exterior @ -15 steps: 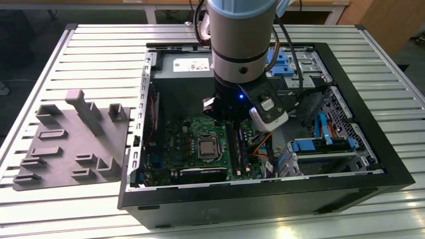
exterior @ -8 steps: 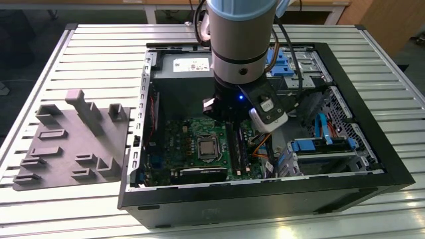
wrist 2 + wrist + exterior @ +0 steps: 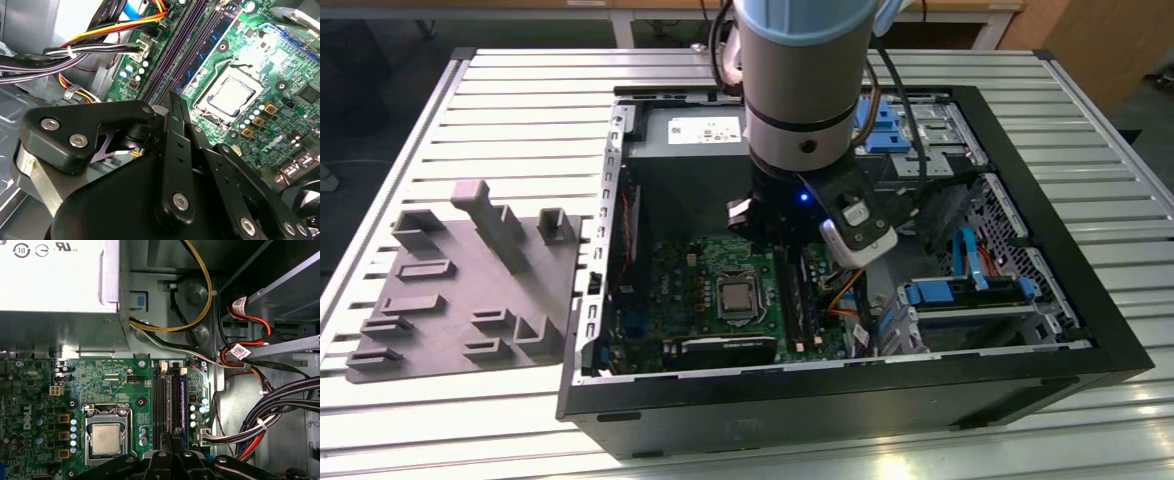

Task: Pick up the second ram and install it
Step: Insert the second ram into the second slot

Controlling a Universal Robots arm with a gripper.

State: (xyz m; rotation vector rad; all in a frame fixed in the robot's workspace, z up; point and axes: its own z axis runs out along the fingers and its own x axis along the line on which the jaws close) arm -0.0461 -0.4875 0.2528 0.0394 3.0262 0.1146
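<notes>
Gripper (image 3: 175, 100): you see its fingers closed together, gripping nothing visible, above the slots (image 3: 167, 405).
Tray (image 3: 460, 290): beside the case (image 3: 1067, 260).

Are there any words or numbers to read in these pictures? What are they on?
Power supply label: round symbols and marks, with "10" and a small "US" to read.
Motherboard: a white logo at one edge, left unread; the other print is too tiny to read.
Cable tags: print too small to read.
</notes>
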